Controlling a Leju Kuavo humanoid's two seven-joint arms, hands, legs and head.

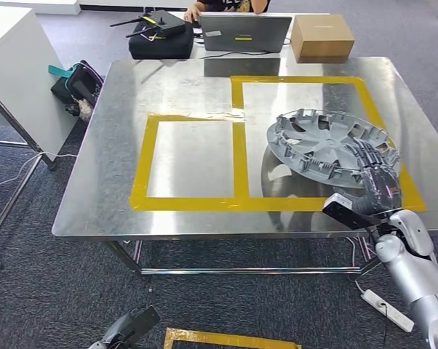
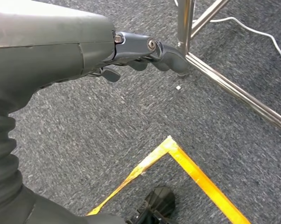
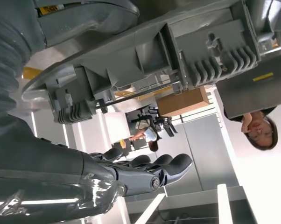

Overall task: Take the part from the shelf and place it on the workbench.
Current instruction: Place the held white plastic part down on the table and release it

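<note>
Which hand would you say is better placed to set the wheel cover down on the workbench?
The right hand: it already holds the wheel cover over the workbench. The left hand hangs low by the floor.

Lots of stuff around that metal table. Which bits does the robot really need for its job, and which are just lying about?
For the job:
- wheel cover, the part, held at its near rim by the right hand
- workbench, with its yellow taped squares

Lying about:
- laptop
- cardboard box
- black case
- bag on the floor
- power strip
</note>
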